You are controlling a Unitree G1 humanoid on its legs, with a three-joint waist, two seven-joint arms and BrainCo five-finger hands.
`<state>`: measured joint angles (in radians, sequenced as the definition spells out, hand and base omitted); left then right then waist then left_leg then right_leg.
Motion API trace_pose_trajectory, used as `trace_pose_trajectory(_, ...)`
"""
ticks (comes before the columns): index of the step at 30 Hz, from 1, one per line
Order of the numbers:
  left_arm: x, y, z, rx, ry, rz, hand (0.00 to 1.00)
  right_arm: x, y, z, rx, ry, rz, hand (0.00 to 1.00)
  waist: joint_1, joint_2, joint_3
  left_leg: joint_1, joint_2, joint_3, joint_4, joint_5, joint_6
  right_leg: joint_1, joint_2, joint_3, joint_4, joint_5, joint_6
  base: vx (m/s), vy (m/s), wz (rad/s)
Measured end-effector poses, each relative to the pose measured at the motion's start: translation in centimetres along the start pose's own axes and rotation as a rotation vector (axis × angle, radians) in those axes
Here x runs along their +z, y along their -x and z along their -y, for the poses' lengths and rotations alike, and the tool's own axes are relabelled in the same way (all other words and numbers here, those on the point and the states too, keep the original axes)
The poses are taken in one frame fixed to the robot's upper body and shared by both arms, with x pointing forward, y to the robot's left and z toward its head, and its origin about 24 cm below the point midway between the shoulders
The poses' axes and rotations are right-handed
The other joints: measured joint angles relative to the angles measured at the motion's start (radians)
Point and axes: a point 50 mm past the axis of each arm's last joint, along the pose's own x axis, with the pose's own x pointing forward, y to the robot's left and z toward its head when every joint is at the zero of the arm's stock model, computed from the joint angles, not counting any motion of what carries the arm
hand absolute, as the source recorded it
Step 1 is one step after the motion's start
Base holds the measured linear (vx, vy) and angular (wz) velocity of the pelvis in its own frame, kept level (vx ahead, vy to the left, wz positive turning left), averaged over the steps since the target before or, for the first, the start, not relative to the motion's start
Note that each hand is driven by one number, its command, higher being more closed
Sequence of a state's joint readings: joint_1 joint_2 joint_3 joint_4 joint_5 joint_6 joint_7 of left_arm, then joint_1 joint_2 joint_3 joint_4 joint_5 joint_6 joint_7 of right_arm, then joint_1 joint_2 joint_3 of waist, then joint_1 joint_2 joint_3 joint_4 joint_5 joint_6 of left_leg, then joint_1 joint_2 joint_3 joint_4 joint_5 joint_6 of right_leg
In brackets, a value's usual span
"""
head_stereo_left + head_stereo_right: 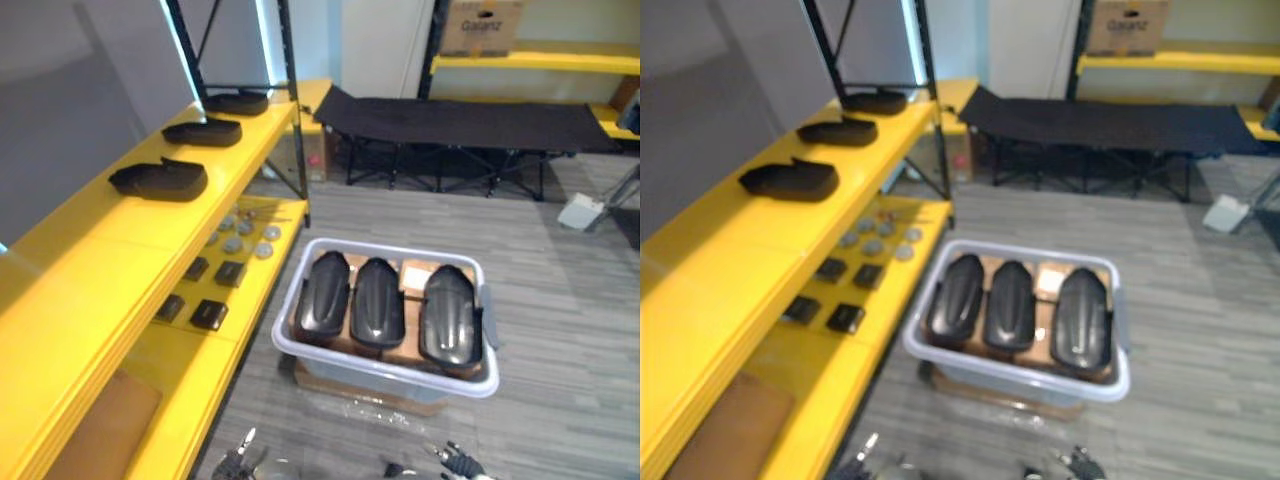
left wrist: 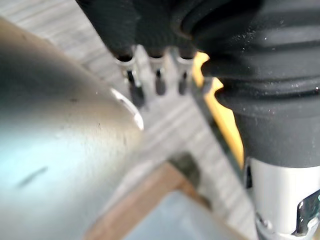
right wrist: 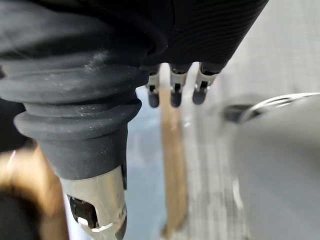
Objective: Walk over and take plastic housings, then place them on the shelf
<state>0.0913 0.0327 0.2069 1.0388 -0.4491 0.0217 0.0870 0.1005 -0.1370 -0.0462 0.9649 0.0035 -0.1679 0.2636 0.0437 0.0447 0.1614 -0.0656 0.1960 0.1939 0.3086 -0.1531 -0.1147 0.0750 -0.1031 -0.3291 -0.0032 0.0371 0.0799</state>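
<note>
Black plastic housings [image 1: 379,302] lie in the bin [image 1: 395,250], ahead of my left hand [image 1: 238,462] and right hand [image 1: 460,463], both slack-fingered and empty.

Three shiny black plastic housings [image 1: 379,300] are lying side by side, round backs up, in a grey bin [image 1: 392,251] at the lower middle. Three other housings [image 1: 160,179] are sitting in a row on the yellow shelf [image 1: 100,270], upper left.

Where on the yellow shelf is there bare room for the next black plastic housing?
The top yellow shelf board lies bare from the nearest black plastic housing toward the near end. Beyond it sit two more housings. The lower board is crowded with grey discs and black squares.
</note>
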Motion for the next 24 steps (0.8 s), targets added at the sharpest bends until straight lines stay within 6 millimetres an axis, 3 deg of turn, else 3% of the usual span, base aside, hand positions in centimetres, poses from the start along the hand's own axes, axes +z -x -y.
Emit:
trace_pose_trajectory(1, 0.8, -0.1, 0.0, -0.005, -0.059, 0.021, 0.00, 1.7, -0.4, -2.2, 0.163, 0.136, 0.066, 0.00, -0.002, -0.028, 0.005, -0.004, -0.026, 0.003, -0.033, 0.014, 0.013, -0.007, -0.021, -0.005, -0.015, 0.010, 0.014, 0.11, 0.124, 0.17)
trace_pose_trajectory(2, 1.3, -0.2, -0.1, -0.007, -0.083, 0.037, 0.00, 2.6, -0.6, -3.4, 0.250, 0.203, 0.097, 0.00, -0.001, -0.042, 0.014, -0.006, -0.039, 0.002, -0.042, 0.017, 0.018, -0.008, -0.031, -0.008, -0.016, 0.013, 0.019, 0.12, 0.121, 0.23)
trace_pose_trajectory(3, 2.0, -0.3, -0.2, -0.014, -0.115, 0.059, 0.00, 3.9, -0.9, -6.0, 0.411, 0.337, 0.140, 0.00, 0.003, -0.059, 0.029, -0.016, -0.058, -0.007, -0.048, 0.021, 0.024, -0.009, -0.047, -0.020, -0.017, 0.019, 0.028, 0.09, 0.092, 0.28)
trace_pose_trajectory(4, 2.4, -0.3, -0.2, -0.018, -0.138, 0.070, 0.00, 4.3, -0.8, -7.5, 0.494, 0.406, 0.157, 0.00, 0.005, -0.061, 0.032, -0.027, -0.069, -0.021, -0.047, 0.020, 0.027, -0.012, -0.055, -0.030, -0.017, 0.023, 0.032, 0.11, 0.119, 0.46)
trace_pose_trajectory(6, 3.7, -0.4, 0.2, -0.031, -0.220, 0.111, 0.00, 6.7, 0.3, -13.6, 0.849, 0.689, 0.265, 0.00, 0.038, -0.079, 0.039, -0.057, -0.094, -0.047, -0.034, 0.012, 0.043, -0.013, -0.076, -0.061, -0.019, 0.027, 0.044, 0.12, 0.126, 0.48)
trace_pose_trajectory(7, 3.9, -0.4, 0.3, -0.033, -0.233, 0.120, 0.00, 7.5, 0.8, -15.1, 0.925, 0.739, 0.299, 0.00, 0.052, -0.083, 0.042, -0.061, -0.100, -0.050, -0.031, 0.011, 0.044, -0.014, -0.080, -0.067, -0.021, 0.028, 0.046, 0.11, 0.095, 0.31)
trace_pose_trajectory(9, 4.6, -0.5, 0.6, -0.042, -0.270, 0.146, 0.00, 11.4, 3.1, -20.3, 1.152, 0.834, 0.477, 0.00, 0.079, -0.084, 0.067, -0.077, -0.113, -0.078, -0.018, 0.006, 0.054, -0.002, -0.085, -0.097, -0.026, 0.030, 0.049, 0.09, 0.061, 0.35)
trace_pose_trajectory(12, 4.5, -0.4, 0.0, -0.031, -0.382, 0.146, 0.00, 18.3, 5.4, -23.3, 1.150, 0.690, 0.735, 0.00, 0.103, -0.104, 0.080, -0.074, -0.115, -0.089, -0.017, 0.005, 0.055, 0.007, -0.085, -0.112, -0.024, 0.031, 0.048, 0.05, 0.036, 0.20)
trace_pose_trajectory(13, 4.4, -0.4, -0.2, -0.028, -0.435, 0.150, 0.00, 22.2, 6.3, -23.3, 1.052, 0.567, 0.875, 0.00, 0.107, -0.109, 0.083, -0.074, -0.115, -0.091, -0.014, 0.003, 0.056, 0.008, -0.085, -0.111, -0.022, 0.031, 0.048, 0.00, 0.045, 0.08)
trace_pose_trajectory(15, 3.9, -0.3, -0.8, -0.022, -0.469, 0.146, 0.00, 28.0, 7.7, -21.6, 0.834, 0.349, 1.066, 0.00, 0.107, -0.110, 0.087, -0.074, -0.111, -0.073, 0.000, -0.011, 0.058, -0.006, -0.083, -0.098, -0.009, 0.031, 0.048, -0.04, 0.052, -0.22)
trace_pose_trajectory(16, 3.8, -0.2, -0.8, -0.024, -0.468, 0.155, 0.00, 31.1, 8.7, -19.1, 0.668, 0.223, 1.179, 0.00, 0.102, -0.103, 0.103, -0.074, -0.106, -0.058, 0.022, -0.026, 0.062, -0.009, -0.083, -0.072, -0.003, 0.032, 0.049, -0.07, 0.082, -0.48)
trace_pose_trajectory(18, 3.9, -0.2, -0.3, -0.043, -0.471, 0.181, 0.00, 35.0, 10.8, -13.5, 0.362, 0.078, 1.358, 0.00, 0.096, -0.097, 0.134, -0.085, -0.092, -0.017, 0.061, -0.052, 0.067, -0.032, -0.082, -0.023, 0.001, 0.039, 0.052, -0.14, 0.120, -0.62)
trace_pose_trajectory(20, 4.5, -0.1, 0.0, -0.053, -0.479, 0.214, 0.00, 36.4, 12.1, -9.1, 0.149, -0.007, 1.445, 0.00, 0.072, -0.096, 0.158, -0.119, -0.076, 0.001, 0.100, -0.069, 0.070, -0.064, -0.077, 0.002, 0.008, 0.047, 0.053, -0.13, 0.081, -0.52)
trace_pose_trajectory(21, 5.2, -0.1, 0.2, -0.056, -0.482, 0.245, 0.00, 36.9, 13.1, -5.9, -0.020, -0.054, 1.493, 0.00, 0.055, -0.099, 0.190, -0.142, -0.063, 0.016, 0.123, -0.076, 0.069, -0.092, -0.068, 0.029, 0.010, 0.058, 0.049, -0.17, 0.049, -0.55)
trace_pose_trajectory(22, 6.3, -0.1, 0.5, -0.054, -0.485, 0.271, 0.00, 36.8, 13.9, -2.9, -0.158, -0.106, 1.518, 0.00, 0.042, -0.108, 0.219, -0.166, -0.049, 0.032, 0.137, -0.077, 0.069, -0.121, -0.060, 0.043, 0.009, 0.070, 0.046, -0.18, 0.028, -0.57)
trace_pose_trajectory(24, 7.6, 0.0, 0.5, -0.042, -0.486, 0.312, 0.00, 35.9, 14.6, 0.7, -0.330, -0.176, 1.515, 0.00, 0.020, -0.125, 0.258, -0.193, -0.026, 0.044, 0.159, -0.081, 0.065, -0.151, -0.040, 0.067, 0.005, 0.082, 0.035, -0.13, -0.033, -0.44)
